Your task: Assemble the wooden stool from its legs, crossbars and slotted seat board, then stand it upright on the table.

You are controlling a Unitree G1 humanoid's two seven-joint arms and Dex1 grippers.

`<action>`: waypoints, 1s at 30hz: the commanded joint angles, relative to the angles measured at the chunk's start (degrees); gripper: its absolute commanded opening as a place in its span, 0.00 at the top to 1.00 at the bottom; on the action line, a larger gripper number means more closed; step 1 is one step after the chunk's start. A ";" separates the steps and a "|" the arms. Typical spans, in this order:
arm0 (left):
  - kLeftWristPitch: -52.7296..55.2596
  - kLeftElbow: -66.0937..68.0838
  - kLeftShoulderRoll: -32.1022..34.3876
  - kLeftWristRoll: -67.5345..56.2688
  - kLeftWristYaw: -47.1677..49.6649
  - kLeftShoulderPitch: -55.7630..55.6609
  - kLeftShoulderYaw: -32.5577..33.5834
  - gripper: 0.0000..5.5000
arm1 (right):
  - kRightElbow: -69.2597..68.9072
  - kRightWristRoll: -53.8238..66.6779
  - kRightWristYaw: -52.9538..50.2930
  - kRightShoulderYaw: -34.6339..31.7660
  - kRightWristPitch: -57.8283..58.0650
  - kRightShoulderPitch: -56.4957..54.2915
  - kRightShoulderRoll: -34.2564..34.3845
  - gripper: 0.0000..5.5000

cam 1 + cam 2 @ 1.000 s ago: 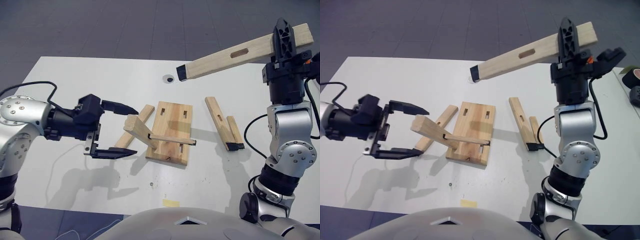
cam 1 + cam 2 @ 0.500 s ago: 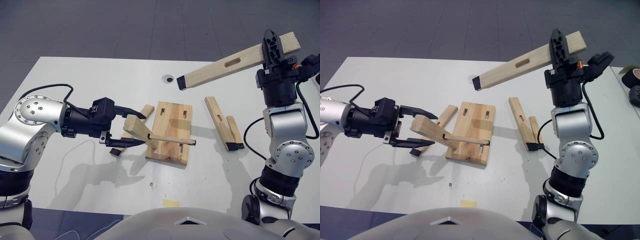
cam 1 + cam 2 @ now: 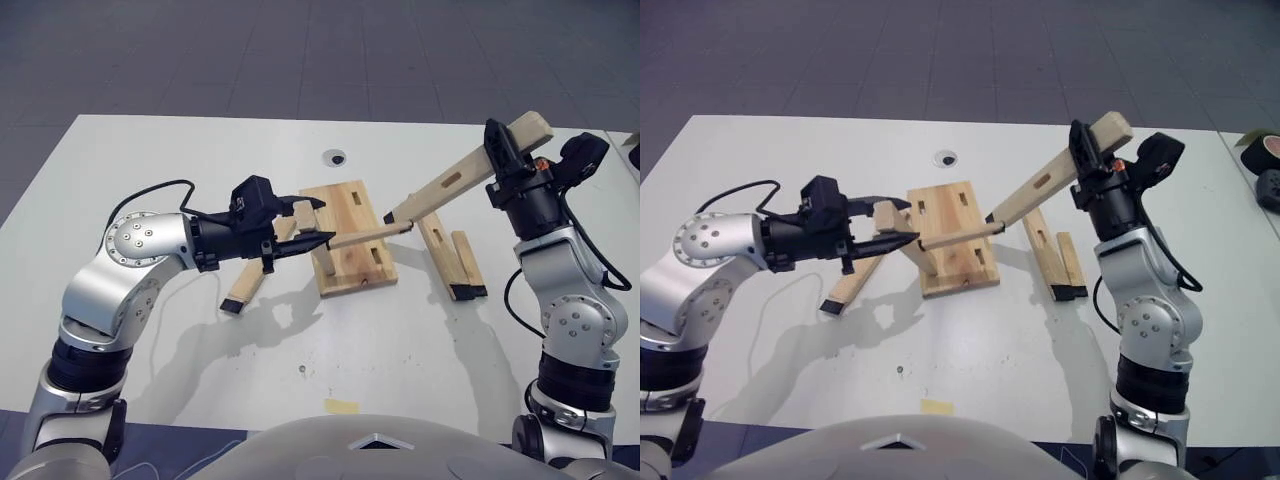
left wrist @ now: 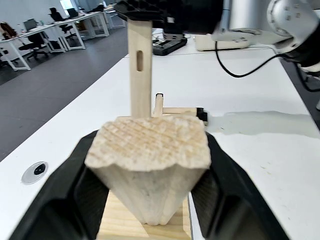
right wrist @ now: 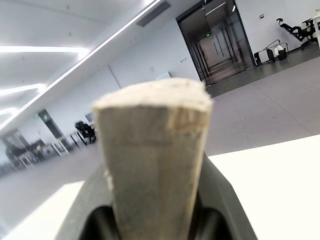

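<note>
In the head view, the fingers (image 3: 312,204) of the left gripper (image 3: 310,222) are clamped on a leg (image 3: 297,215) over the seat board (image 3: 352,272) at the middle of the surface (image 3: 150,150). The leg's crossbar (image 3: 362,237) runs lengthwise toward the right gripper (image 3: 505,160), whose slotted leg (image 3: 450,185) dips its capped end just beside the crossbar tip. In the left wrist view we see the slot (image 4: 140,61) above the crossbar line. In the right wrist view, fingers (image 5: 220,200) pinch the slotted leg's end.

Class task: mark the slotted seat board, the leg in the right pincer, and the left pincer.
seat board (image 3: 348,270), left eye view, bare lower face.
raised leg (image 3: 425,196), left eye view, shaft between slot and foot.
left pincer (image 3: 322,220), left eye view, midway between fingertips, gripping the second leg (image 4: 147,145).
</note>
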 commanded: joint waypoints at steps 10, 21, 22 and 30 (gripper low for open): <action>0.38 -3.01 -2.93 5.47 4.67 0.93 -8.24 0.63 | -5.34 -26.69 8.37 13.91 -6.48 4.76 -2.08 0.82; 0.38 -3.82 -3.16 6.65 6.07 2.93 -9.07 0.63 | -6.38 -29.30 12.04 11.30 -10.79 9.78 1.25 0.82; 0.48 -3.91 -3.32 6.78 6.27 2.88 -9.28 0.63 | -6.96 -28.35 11.91 11.42 -10.48 9.42 2.24 0.82; 0.92 -5.04 -5.02 6.97 8.69 4.65 -10.24 0.63 | -8.58 -29.09 11.53 13.69 -8.83 6.63 4.70 0.82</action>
